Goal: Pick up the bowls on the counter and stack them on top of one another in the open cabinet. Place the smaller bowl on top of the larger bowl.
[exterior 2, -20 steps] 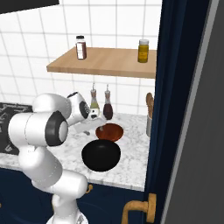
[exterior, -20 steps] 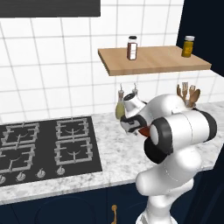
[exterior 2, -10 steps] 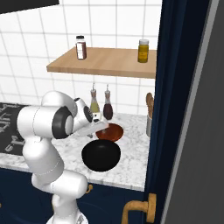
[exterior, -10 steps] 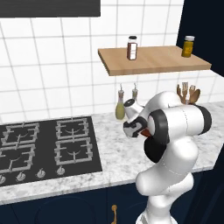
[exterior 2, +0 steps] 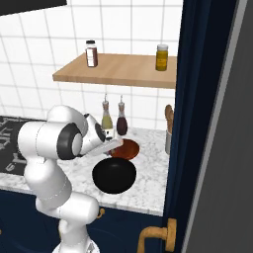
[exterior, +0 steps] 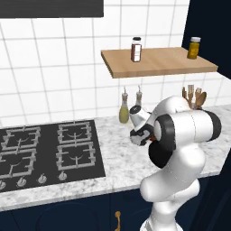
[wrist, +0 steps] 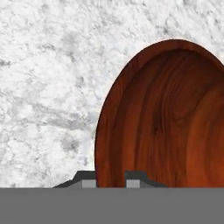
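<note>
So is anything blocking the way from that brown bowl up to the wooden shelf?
Nothing visible blocks it. The smaller bowl sits on the counter below the shelf, whose middle is bare between a spice jar and a yellow jar. Two bottles stand behind the bowl, not above it.

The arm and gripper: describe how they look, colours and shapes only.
The arm is glossy white, built of rounded bulbous segments with dark, near-black bands at its joints. No cables or markings show. The gripper ends in two small dark fingertips with lighter grey pads.
</note>
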